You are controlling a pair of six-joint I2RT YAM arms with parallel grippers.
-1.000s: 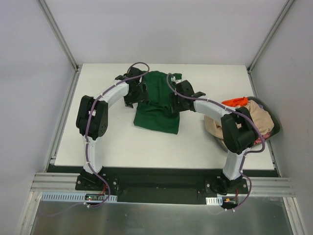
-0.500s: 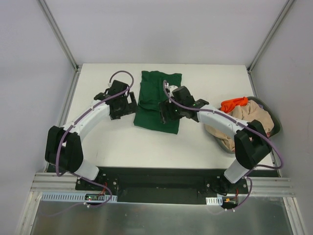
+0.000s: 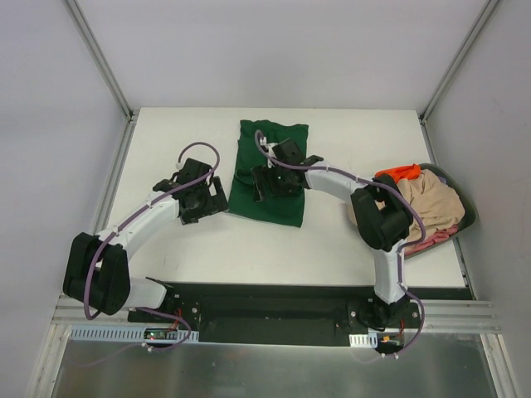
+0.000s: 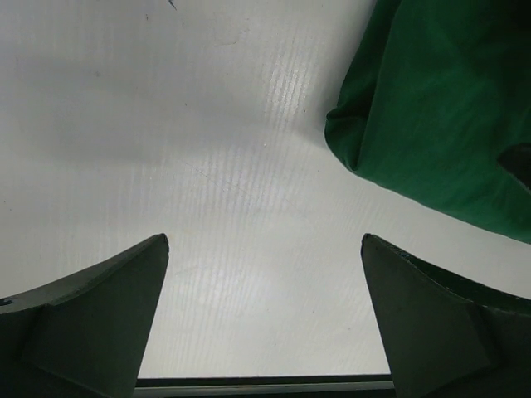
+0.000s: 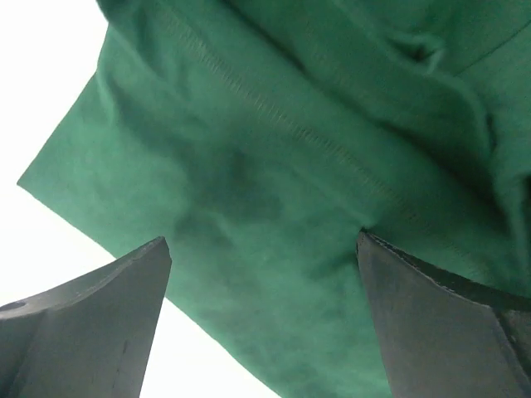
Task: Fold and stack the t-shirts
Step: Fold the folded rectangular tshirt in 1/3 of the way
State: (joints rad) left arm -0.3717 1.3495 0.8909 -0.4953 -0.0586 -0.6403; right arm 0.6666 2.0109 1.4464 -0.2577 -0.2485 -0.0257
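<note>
Green t-shirt [image 3: 286, 207], one; dark basket [image 3: 470, 207], one.

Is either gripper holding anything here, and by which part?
Nothing is held. The left gripper is open over the table; the right gripper is open over the dark green t-shirt.

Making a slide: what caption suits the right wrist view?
Open right gripper over the green t-shirt, white table at left.

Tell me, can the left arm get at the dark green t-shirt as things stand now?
Probably yes. The left gripper hangs open over bare table right beside the green t-shirt, at its left edge, and nothing lies between them.
</note>
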